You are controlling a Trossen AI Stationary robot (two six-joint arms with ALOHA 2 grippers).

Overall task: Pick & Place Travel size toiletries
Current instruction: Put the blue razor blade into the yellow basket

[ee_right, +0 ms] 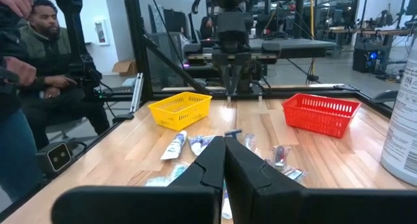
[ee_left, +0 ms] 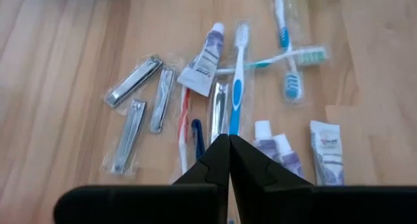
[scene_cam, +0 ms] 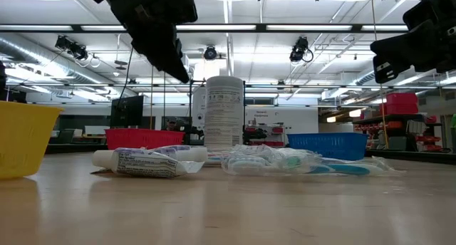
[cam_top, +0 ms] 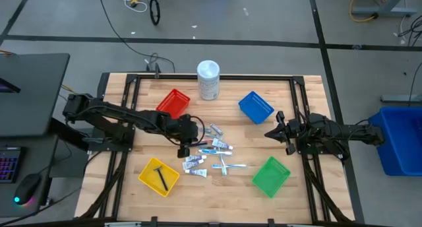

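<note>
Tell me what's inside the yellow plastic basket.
The yellow plastic basket holds one thin black stick-like piece, lying diagonally, seen from above. The low view shows only the basket's wall, hiding its contents.

Toiletries [cam_top: 210, 156] mid-table, four baskets [cam_top: 173, 103] around, container [cam_top: 208, 80] behind

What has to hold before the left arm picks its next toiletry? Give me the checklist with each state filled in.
1. Left gripper over the toiletries pile: ok.
2. Left fingers open for a pick: not ok, shut and empty.
3. Items separated for a clean grasp: not ok; toothbrushes cross, and the nail clippers lie close together.
4. Yellow basket in view: ok, one black piece inside.
5. Right gripper clear of the pile: ok, shut, beside the blue basket.
</note>
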